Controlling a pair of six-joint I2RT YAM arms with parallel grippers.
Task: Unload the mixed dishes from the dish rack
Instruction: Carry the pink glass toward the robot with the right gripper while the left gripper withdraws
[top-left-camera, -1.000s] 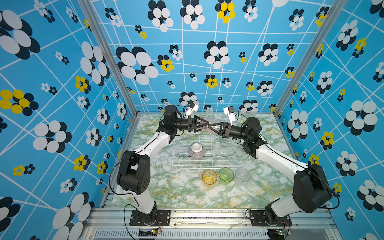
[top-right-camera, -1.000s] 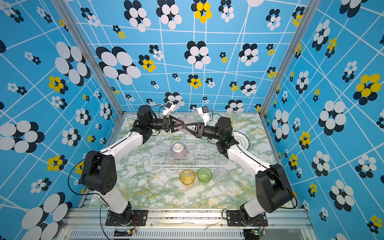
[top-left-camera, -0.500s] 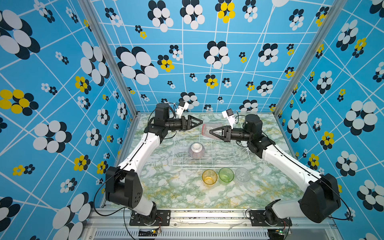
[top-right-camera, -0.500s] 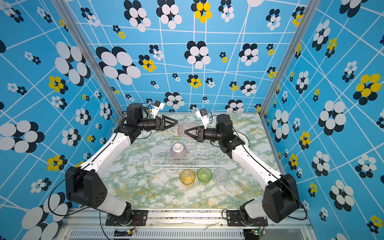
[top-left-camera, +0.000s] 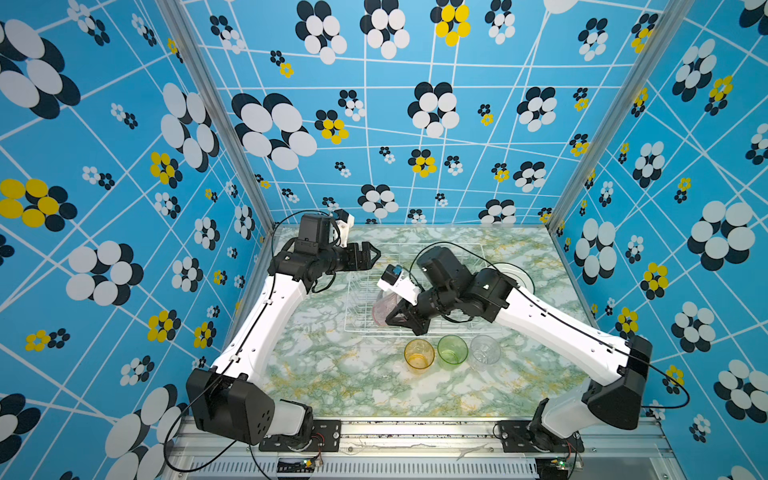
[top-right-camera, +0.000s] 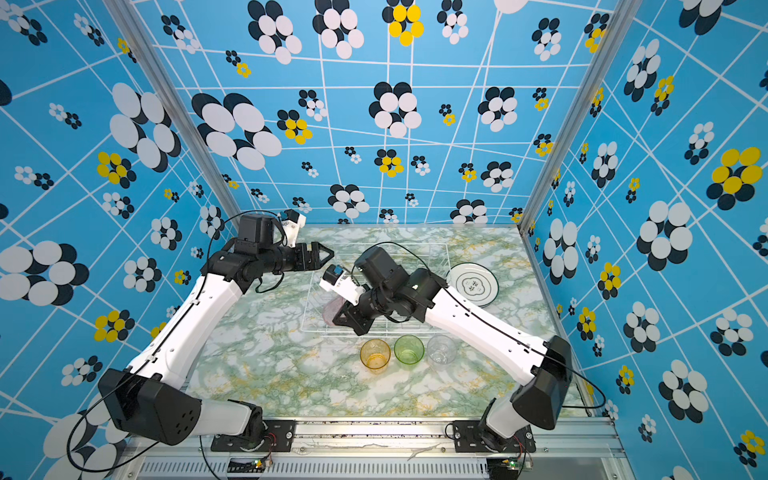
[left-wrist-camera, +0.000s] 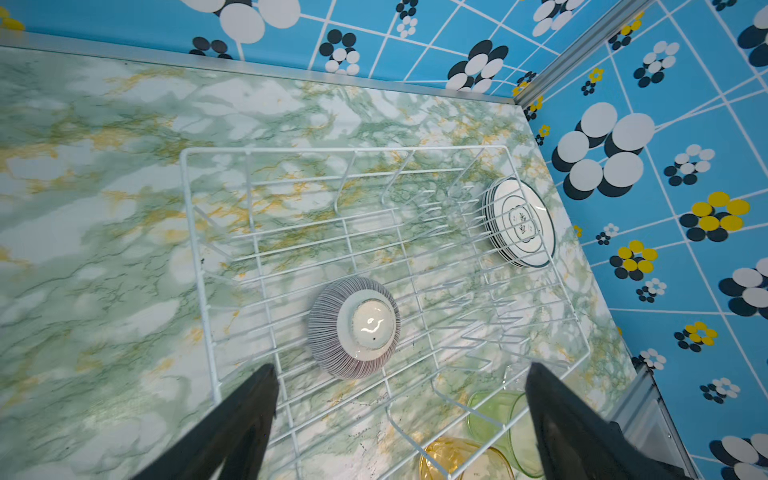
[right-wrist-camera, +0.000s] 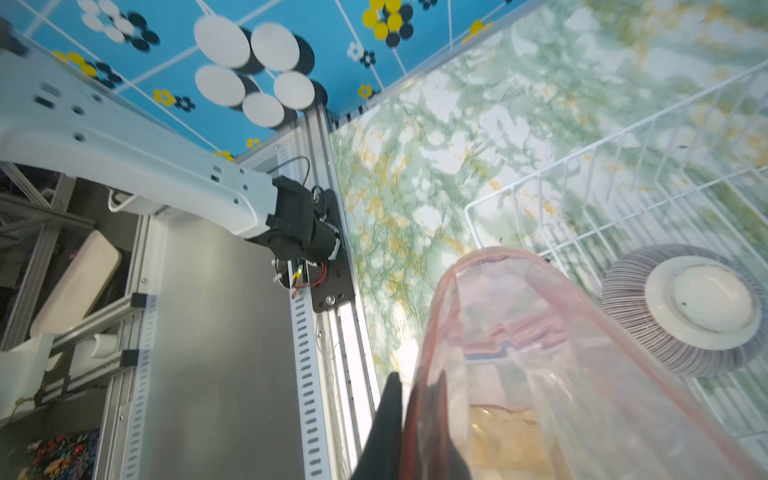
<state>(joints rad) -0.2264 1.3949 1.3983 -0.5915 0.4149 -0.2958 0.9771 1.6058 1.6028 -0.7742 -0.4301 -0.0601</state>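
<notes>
Right gripper (top-left-camera: 392, 320) sits nearer than before, pinching pink tumbler (top-left-camera: 381, 308) over 7 o'clock corner of dish rack (top-left-camera: 351, 291); left gripper (top-left-camera: 374, 254), pulled back to 10 o'clock, stands spread, empty.

The left arm (top-left-camera: 270, 324) is leaning up from its base with the elbow bent. The left gripper (top-left-camera: 371, 254) is slanting down toward the middle, its jaws standing wide apart and holding nothing. The right arm (top-left-camera: 557, 332) is lying lower and stretching in toward the centre, while the right gripper (top-left-camera: 402, 322) is angling downward with its fingers (right-wrist-camera: 388, 415) pinching the wall of the pink tumbler (right-wrist-camera: 540, 332), one outside and one inside.
</notes>
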